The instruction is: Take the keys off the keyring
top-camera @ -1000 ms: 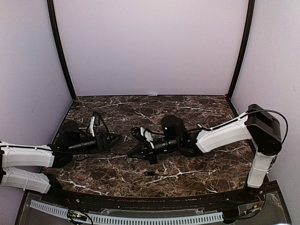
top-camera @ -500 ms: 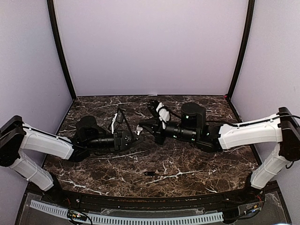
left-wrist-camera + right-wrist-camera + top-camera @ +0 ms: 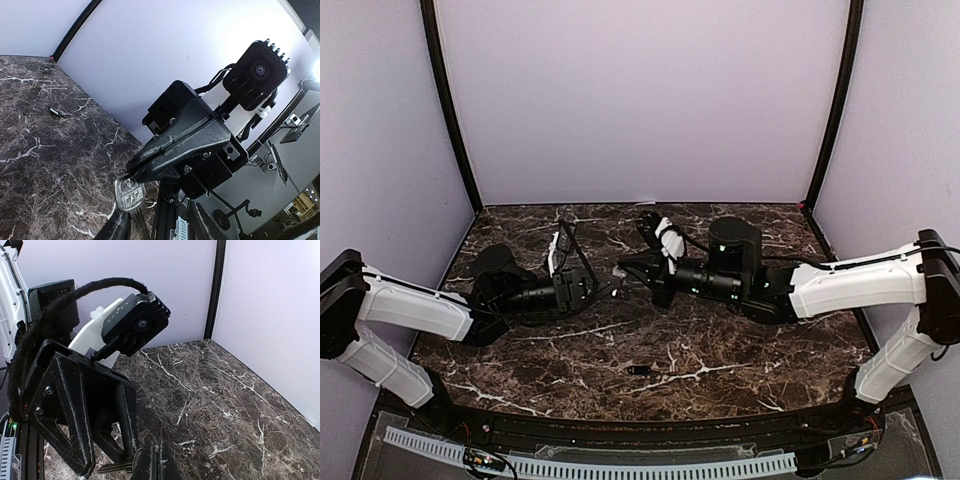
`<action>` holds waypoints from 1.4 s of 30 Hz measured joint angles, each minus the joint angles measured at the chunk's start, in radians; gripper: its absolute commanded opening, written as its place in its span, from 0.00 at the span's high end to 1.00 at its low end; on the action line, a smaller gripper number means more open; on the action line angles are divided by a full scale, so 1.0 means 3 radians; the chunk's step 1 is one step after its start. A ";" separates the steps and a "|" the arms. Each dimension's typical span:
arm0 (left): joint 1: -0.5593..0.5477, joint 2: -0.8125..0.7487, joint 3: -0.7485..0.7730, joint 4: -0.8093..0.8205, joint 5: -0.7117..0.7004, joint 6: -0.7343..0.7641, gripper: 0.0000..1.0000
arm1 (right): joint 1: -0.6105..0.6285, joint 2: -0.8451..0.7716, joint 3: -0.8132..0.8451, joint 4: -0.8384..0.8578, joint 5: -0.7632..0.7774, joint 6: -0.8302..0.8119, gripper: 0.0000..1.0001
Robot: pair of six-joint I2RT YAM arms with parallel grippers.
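**Grippers tip to tip over mid-tabletop: one key between them, one lying loose.**

From the top camera I see the left gripper [image 3: 607,290] and right gripper [image 3: 624,268] nearly touching above the middle of the tabletop [image 3: 760,350]. Bare marble lies open on the near side and to the right. A loose key [image 3: 640,370] lies alone towards the near edge, well apart from both. On my left wrist camera the right gripper is pinched together on the head of a stamped key [image 3: 129,196]. Its blade runs down beside the left gripper's own fingers, and I cannot tell whether they clamp it. My right wrist camera shows the left gripper's black frame close ahead, with open marble running to a black corner post [image 3: 218,290].
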 measured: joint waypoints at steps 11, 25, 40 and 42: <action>0.0000 0.0158 0.0000 0.0181 0.0001 -0.0122 0.55 | -0.0003 -0.0122 -0.0112 0.0102 -0.0289 0.0018 1.00; 0.0000 0.0390 0.0038 0.0595 0.0158 -0.0336 0.72 | -0.0003 -0.0168 -0.0168 0.0187 -0.0467 0.0065 1.00; 0.0004 0.0448 0.0043 0.0960 0.0334 -0.0467 0.85 | -0.0003 -0.0164 -0.0168 0.0300 -0.0622 0.0141 1.00; 0.0004 0.0448 0.0043 0.0977 0.0341 -0.0468 0.78 | -0.0003 -0.0164 -0.0168 0.0319 -0.0664 0.0177 1.00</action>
